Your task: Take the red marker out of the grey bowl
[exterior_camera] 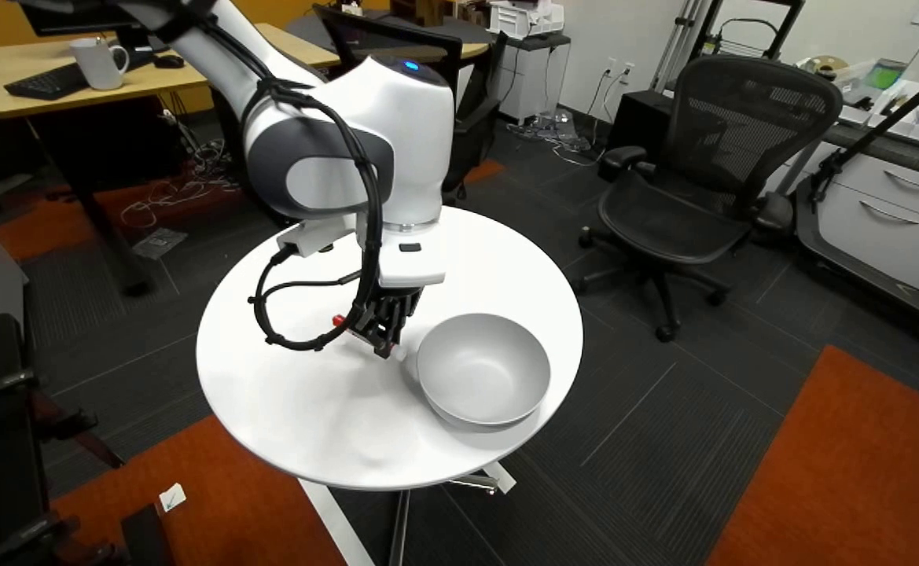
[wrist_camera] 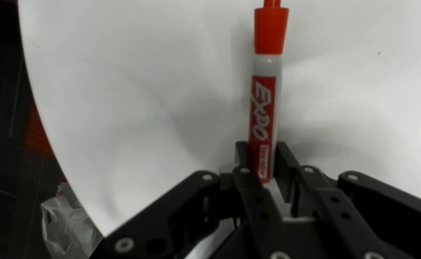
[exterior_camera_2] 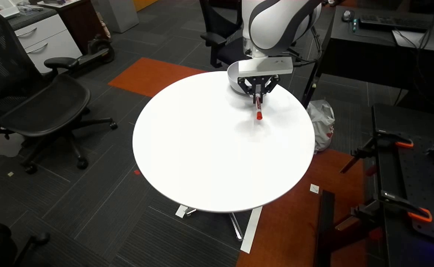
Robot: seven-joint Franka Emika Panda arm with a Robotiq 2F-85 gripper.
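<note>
Closed to a narrow gap, the claw (wrist_camera: 262, 162) grips the red marker (wrist_camera: 263, 108) between its two fingers (wrist_camera: 286, 158), the red cap (wrist_camera: 269, 32) sticking out from one side. Under the claw spreads the white table (exterior_camera_2: 217, 148); just beside the claw sits the grey bowl (exterior_camera: 483, 377), the marker outside it.

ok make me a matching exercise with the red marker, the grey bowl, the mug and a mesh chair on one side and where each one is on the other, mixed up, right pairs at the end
Things
1. red marker
2. grey bowl
3. mug
4. mesh chair

Places
A. on the carpeted floor
B. on the light wooden desk
C. held in the gripper
D. on the round white table

Right pairs: 1-C, 2-D, 3-B, 4-A
</note>
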